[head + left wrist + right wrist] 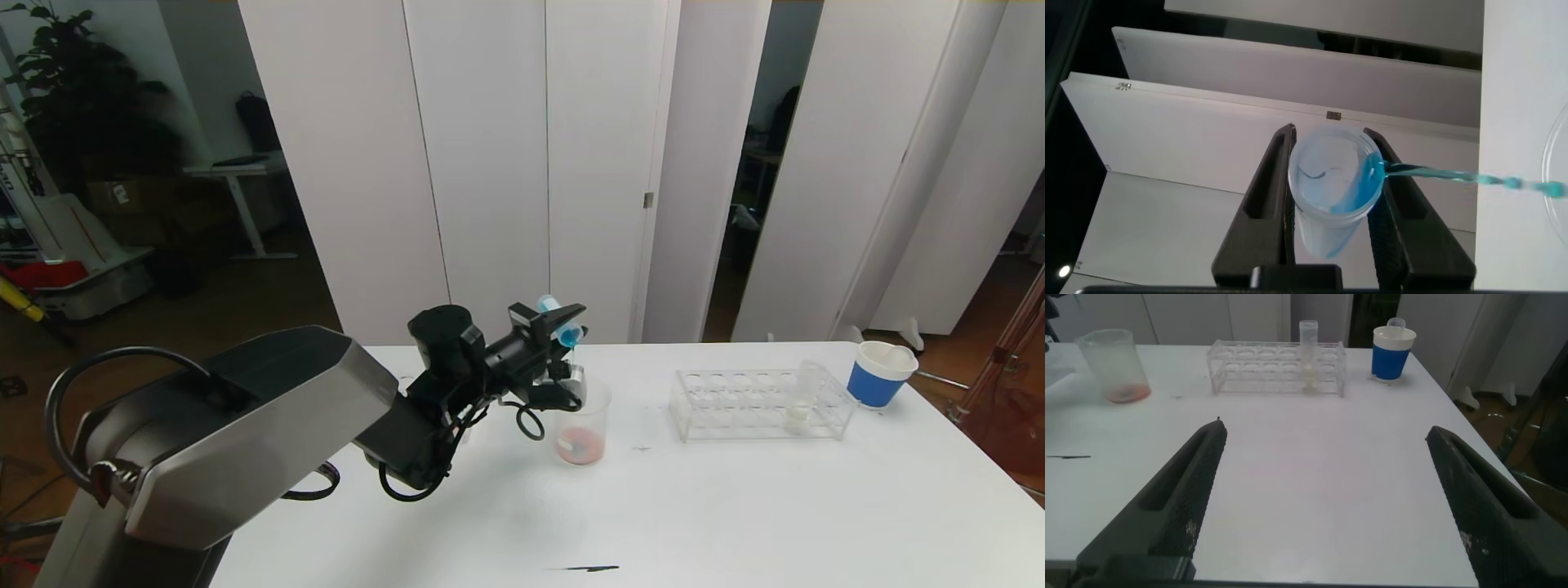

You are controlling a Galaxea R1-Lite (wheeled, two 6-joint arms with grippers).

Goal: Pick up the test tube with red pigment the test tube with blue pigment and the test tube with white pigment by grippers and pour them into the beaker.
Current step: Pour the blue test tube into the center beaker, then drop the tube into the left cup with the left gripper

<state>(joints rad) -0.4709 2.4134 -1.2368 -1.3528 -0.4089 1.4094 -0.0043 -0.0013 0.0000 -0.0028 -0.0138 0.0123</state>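
Observation:
My left gripper (pixel 563 318) (pixel 1328 131) is shut on the test tube with blue pigment (pixel 566 331) (pixel 1331 184), tipped mouth-down above the beaker (pixel 581 425) (pixel 1114 366). A thin blue stream (pixel 1454 175) runs from the tube's lip towards the beaker, which has red-orange liquid at its bottom. The test tube with white pigment (pixel 800 400) (pixel 1308 355) stands upright in the clear rack (pixel 735 404) (pixel 1257 363). The test tube with red pigment stands in the blue-banded white cup. My right gripper (pixel 1324 429) is open and empty, low over the table's near right part.
A white cup with a blue band (pixel 880 374) (pixel 1392 353) stands beyond the rack near the table's far right corner. A short black mark (pixel 584 567) (pixel 1068 456) lies on the table near the front edge. White panels stand behind the table.

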